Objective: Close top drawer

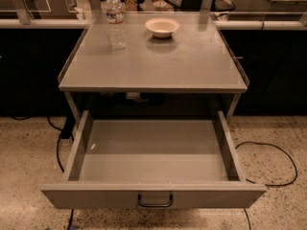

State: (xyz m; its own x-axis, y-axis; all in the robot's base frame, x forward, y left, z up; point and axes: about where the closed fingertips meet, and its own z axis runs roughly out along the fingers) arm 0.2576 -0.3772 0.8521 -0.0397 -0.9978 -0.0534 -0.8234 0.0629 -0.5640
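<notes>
speckled floor [29,152] under a grey table [192,66]; at the tabletop's upper left a clear water bottle [115,20] stands upright, a pale bowl [162,27] near it to the right, not touching. lower frame: the top drawer [96,198] is pulled wide open, dark loop handle [155,201] centred, a small pale speck [92,146] on its bare bottom. the gripper is out of frame, so i can't tell its state

The gripper is out of the camera view. No part of it reaches in from the near edge, the far edge or either side. Where it hangs, how it is turned and how high it sits cannot be told, and the same holds for the rest of the robot's body.
</notes>
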